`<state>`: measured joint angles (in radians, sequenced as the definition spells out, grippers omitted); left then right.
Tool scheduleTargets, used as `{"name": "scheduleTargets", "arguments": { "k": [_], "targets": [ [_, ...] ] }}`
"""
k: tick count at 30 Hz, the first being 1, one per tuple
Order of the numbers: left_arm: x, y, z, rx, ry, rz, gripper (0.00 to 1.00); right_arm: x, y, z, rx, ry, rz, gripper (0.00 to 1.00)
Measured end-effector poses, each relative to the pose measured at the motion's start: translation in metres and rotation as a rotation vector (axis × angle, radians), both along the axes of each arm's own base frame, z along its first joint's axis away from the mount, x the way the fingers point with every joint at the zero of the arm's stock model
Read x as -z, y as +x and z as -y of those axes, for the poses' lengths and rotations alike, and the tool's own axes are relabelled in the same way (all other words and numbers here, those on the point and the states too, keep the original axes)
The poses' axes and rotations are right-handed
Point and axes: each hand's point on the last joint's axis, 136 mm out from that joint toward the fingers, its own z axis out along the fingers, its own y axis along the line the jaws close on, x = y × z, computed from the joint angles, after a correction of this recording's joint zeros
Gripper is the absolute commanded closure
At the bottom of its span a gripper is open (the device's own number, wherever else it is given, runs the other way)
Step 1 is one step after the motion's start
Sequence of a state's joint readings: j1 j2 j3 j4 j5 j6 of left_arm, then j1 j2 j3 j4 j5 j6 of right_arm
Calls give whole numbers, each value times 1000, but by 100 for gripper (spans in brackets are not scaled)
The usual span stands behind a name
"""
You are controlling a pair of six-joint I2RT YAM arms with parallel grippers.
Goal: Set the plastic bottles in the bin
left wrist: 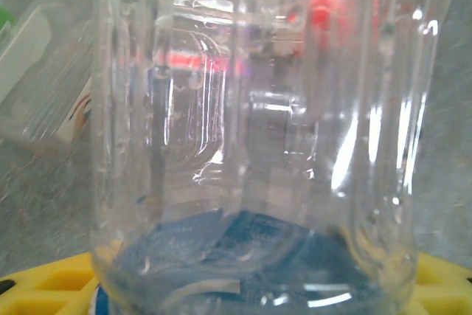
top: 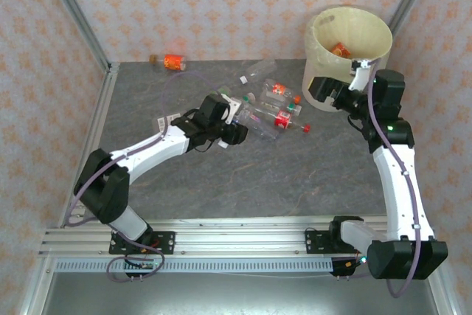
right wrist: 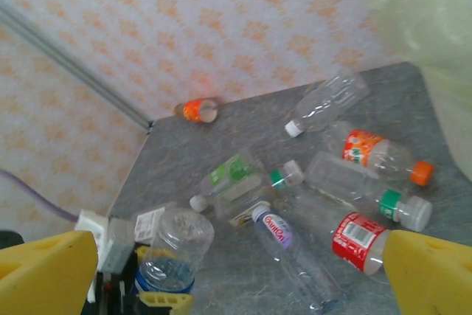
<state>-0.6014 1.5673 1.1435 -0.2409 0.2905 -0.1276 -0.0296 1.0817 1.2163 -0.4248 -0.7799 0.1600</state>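
Gripping a clear blue-label bottle (right wrist: 171, 248), the left gripper (top: 237, 119) sits at the near-left side of the bottle pile. Yellow pads (left wrist: 44, 293) show on both sides of the bottle's body, so the jaws read as clamped on it, probably so a smooth, thin shell won't slip on the carry.

The right gripper (right wrist: 237, 274) is spread wide with nothing between its fingers. It hangs at the near side of the bin (top: 324, 60), facing the pile, which I judge to be a move to meet the left gripper and take the bottle.

The loose bottles (top: 276, 112) lie on their sides, bunched mid-table and some touching, between the left gripper and the bin. One orange-label bottle (top: 175, 62) lies apart at the far wall, left side. The bin stands in the far right corner, with an orange bottle (top: 339, 50) already inside.

The table (top: 221, 189) is bare on the near side, so there is room to swing. The straight route to the bin passes over the pile and close by the right arm, so the bottle needs lifting above the rim. The walls are tight behind the bin.
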Motion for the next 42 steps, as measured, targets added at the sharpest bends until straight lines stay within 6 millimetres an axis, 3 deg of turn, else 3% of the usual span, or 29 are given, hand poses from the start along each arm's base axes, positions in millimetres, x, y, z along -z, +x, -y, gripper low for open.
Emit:
{"name": "scheduleTargets", "arguments": {
  "k": [11,18,23,34,39,42],
  "targets": [
    [-78,-22,37,142,-320,40,50,-5,-23,-50,-225,30,27,1],
    [-145,-34,51,225,-537,124,50,-8,-42,-91,-381,53,64,1],
    [-160,-41,58,273,-608,123,50,-14,-51,-122,-482,89,78,1],
    [-177,-47,65,330,-656,125,50,-13,-31,-161,-520,194,21,1],
    [-185,-48,66,351,-660,141,49,-28,-32,-172,-549,241,61,11],
    [-185,-48,66,355,-656,147,49,-34,-30,-172,-541,256,81,24]
  ]
}}
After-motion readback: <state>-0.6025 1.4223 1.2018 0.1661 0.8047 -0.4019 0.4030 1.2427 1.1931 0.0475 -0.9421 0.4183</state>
